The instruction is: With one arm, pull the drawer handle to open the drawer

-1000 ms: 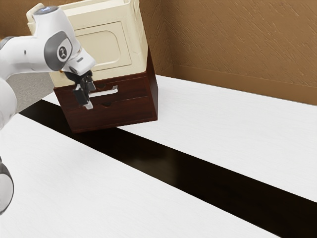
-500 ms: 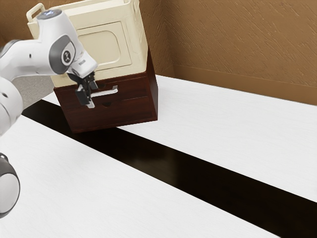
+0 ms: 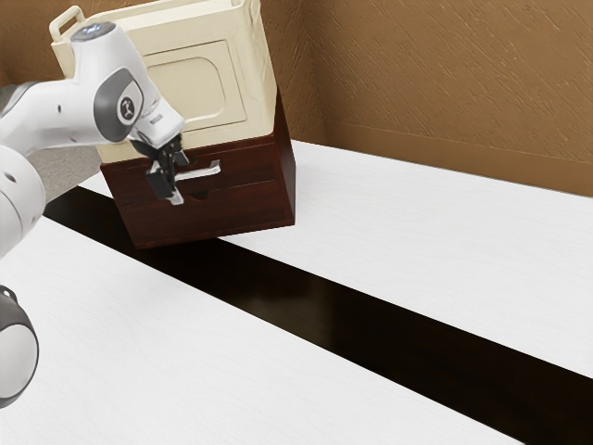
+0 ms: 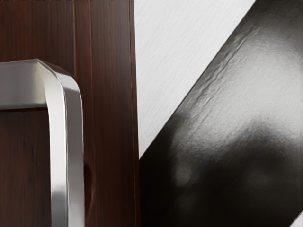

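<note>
- While the white worktop [image 3: 417, 241] with its glossy black band [image 3: 315, 315] spreads widest, it carries the reddish-brown wooden cabinet [image 3: 218, 213].
- On the cabinet sits a cream plastic crate [image 3: 199, 83].
- The white-and-grey jointed arm [image 3: 56, 116] reaches across the cabinet's front.
- The upper wooden drawer [image 3: 252, 165] looks flush, so I judge it closed.
- The black tool [image 3: 172, 184] is at the handle's end nearer the exterior view's left; whether it is released or clenched, I cannot tell, nor whether it touches the metal.
- The silver, squared bar handle [image 4: 66, 137] stands out from the upper drawer's front.
- Lining up on the handle seems the step in hand; next calls for confirming a secure hold, then a straight pull away from the cabinet.
</note>
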{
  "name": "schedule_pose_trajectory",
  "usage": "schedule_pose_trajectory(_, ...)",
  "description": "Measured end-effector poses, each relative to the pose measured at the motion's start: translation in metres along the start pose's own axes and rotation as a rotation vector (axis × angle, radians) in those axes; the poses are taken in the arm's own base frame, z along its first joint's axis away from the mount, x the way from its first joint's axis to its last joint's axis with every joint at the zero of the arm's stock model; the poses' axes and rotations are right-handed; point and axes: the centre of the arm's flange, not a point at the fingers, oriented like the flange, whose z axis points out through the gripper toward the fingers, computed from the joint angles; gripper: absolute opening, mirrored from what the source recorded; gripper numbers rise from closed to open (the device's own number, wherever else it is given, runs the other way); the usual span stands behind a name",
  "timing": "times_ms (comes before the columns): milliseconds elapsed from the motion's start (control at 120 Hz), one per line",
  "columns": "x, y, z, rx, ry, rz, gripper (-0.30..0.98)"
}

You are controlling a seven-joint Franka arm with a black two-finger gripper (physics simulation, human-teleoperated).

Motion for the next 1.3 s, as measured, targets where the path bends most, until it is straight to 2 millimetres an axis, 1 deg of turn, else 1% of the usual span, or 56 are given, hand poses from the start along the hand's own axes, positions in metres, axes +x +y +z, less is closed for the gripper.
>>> schedule_pose_trajectory(33,0.0,0.001,0.001,-0.004,0.001,0.0,0.9)
schedule_pose_trajectory(208,0.0,0.003,0.001,-0.02,0.004,-0.002,0.91)
schedule_pose_trajectory(242,0.001,0.003,0.002,-0.024,0.006,0.0,0.78)
schedule_pose_trajectory(275,0.002,0.004,0.001,-0.026,0.007,0.002,0.69)
schedule_pose_trajectory(383,0.005,0.006,-0.001,-0.029,0.01,0.01,0.66)
schedule_pose_trajectory(550,0.005,0.01,0.003,-0.051,0.008,0.015,0.69)
schedule_pose_trajectory(933,-0.002,0.029,-0.009,-0.084,0.017,0.008,0.65)
schedule_pose_trajectory(1075,-0.003,0.035,-0.008,-0.1,0.018,0.005,0.68)
schedule_pose_trajectory(1150,-0.004,0.041,-0.012,-0.105,0.021,0.002,0.66)
schedule_pose_trajectory(1300,-0.005,0.049,-0.013,-0.119,0.023,-0.005,0.68)
